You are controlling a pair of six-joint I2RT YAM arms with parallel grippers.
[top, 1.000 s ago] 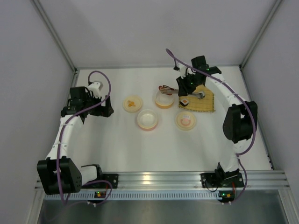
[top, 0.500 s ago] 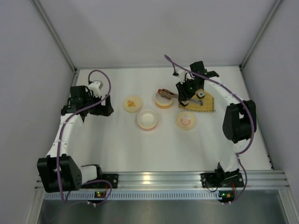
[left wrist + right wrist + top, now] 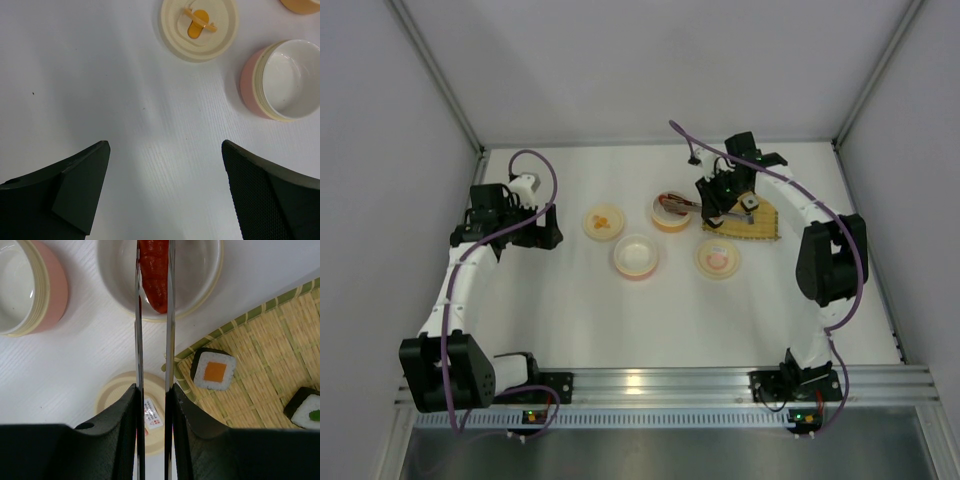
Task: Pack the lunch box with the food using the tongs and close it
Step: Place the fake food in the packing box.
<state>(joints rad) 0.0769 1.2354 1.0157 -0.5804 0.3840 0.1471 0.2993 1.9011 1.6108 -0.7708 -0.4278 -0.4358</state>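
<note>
— Starting overhead: where do the arms stand?
— The left gripper (image 3: 549,228) hangs over the counter (image 3: 570,320), well apart from the dishes. The right gripper (image 3: 715,206) is clamped on the tongs (image 3: 682,202), which reach over the orange-rimmed bowl (image 3: 670,216). The pink-rimmed bowl (image 3: 636,257) sits between the orange-print lid (image 3: 603,222) and the pink-print lid (image 3: 717,259).
— Left wrist view?
— Jaws spread wide, nothing between them. The orange-print lid and pink-rimmed bowl lie ahead.
— Right wrist view?
— Both tong arms are squeezed between the fingers. The tips pinch the red sausage (image 3: 154,275) within the orange-rimmed bowl's rim; contact with its floor cannot be told. One sushi roll (image 3: 214,371) lies near the corner of the bamboo mat (image 3: 260,335), a second roll (image 3: 306,412) at the frame's right edge, both on the mat.
</note>
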